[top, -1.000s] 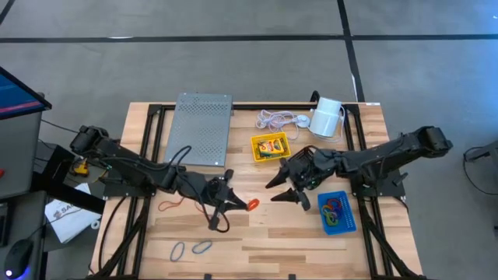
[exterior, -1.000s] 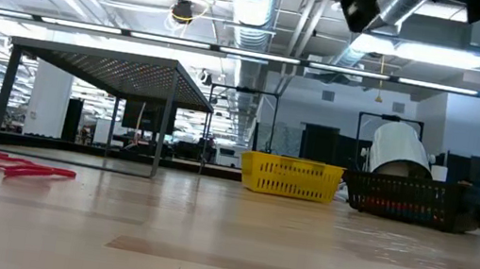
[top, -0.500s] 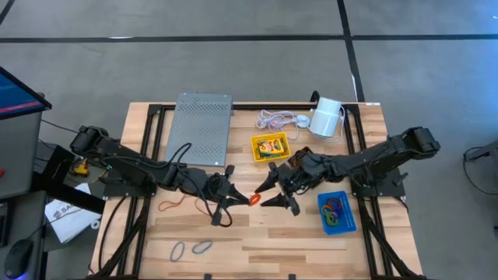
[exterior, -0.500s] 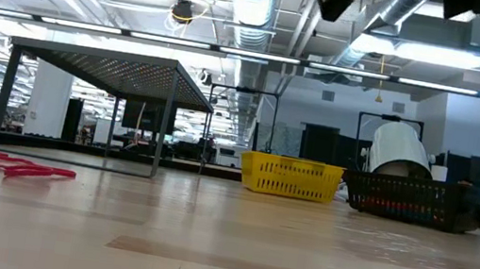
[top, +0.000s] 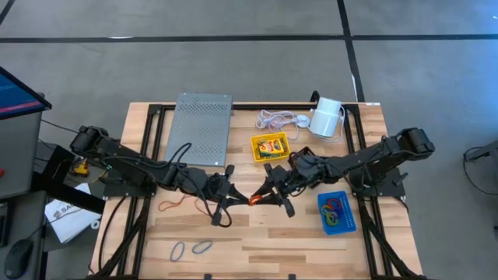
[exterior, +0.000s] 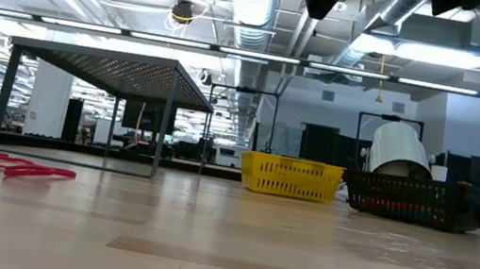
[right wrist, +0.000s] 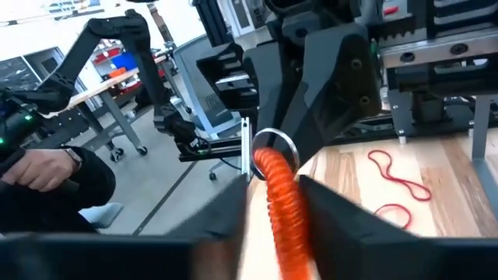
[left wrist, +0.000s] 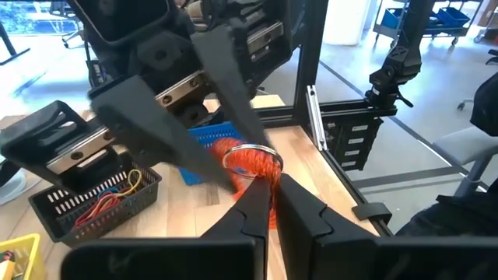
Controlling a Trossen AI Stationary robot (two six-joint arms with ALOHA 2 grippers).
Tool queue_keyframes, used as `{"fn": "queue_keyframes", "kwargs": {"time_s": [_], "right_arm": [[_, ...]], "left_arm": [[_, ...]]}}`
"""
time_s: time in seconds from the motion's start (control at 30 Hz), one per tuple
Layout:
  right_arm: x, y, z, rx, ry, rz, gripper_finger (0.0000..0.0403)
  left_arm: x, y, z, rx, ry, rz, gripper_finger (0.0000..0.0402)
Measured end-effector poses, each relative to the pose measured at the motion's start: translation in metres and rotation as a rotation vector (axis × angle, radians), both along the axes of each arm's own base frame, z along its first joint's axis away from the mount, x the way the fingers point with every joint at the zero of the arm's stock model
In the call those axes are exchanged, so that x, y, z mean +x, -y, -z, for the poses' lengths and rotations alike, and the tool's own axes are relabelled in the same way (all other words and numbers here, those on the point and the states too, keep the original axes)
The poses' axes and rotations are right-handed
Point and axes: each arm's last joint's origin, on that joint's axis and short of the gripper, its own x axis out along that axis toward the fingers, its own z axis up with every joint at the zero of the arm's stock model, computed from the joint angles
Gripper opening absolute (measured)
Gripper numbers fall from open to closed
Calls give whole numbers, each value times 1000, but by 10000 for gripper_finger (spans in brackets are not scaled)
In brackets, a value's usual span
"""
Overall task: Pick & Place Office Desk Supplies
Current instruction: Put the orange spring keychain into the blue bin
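Well, here is how things are for my two tools:

- My left tool [top: 236,199] is pinched shut on one end of an orange coil [top: 253,201] that has a small metal ring on it.
- It holds the coil up in the air, above the middle of the tabletop [top: 257,241], so that the free end pokes out toward my other tool.
- My right tool [top: 268,194] is right at that free end, nose to nose with the left one. I cannot tell if it has a grip on the coil.
- I think this is a hand-over. The blue tray [top: 337,213] lies just behind my right tool, far from my left one, so the right tool is the better one to carry the coil there.
- That tray already has colored rubber bands [top: 333,208] in it, and the yellow tray [top: 270,147] sits just beside my right tool on the other side.
- My left tool should not let go until the right one has the coil tight, or it could drop.
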Motion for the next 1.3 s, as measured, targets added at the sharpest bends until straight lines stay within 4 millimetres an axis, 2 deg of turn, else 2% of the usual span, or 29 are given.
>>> {"fn": "queue_keyframes", "kwargs": {"time_s": [0.07, 0.1, 0.3, 0.4, 0.57, 0.73, 0.87, 0.97, 1.13, 1.3], "right_arm": [[0, 0, 0, -14, 5, -3, 36], [0, 0, 0, -29, 11, -4, 23], [0, 0, 0, -21, 8, -1, 18], [0, 0, 0, -8, 3, 1, 18], [-3, 0, -3, -1, -3, 0, 16], [-19, 4, -19, -15, -26, 22, 16], [-43, 8, -31, -38, -111, 65, 16], [-68, 12, -33, -49, -272, 154, 16], [-117, 12, -33, -12, -516, 318, 16], [-163, 5, -26, 38, -737, 443, 16]], "left_arm": [[0, 0, 0, -1, 4, 0, 5], [0, 0, -1, -2, 6, 0, 5], [0, 0, -1, -5, 7, -27, 8], [0, -1, -1, -21, 11, -38, 23], [-1, -1, -2, -22, 10, -41, 80], [-12, -1, -14, -37, 25, -38, 137], [-26, -3, -27, -65, 21, -35, 160], [-37, -2, -31, -71, -10, -22, 162], [-50, 5, -30, -62, -79, 15, 152], [-57, 10, -22, -28, -165, 39, 140]]}}
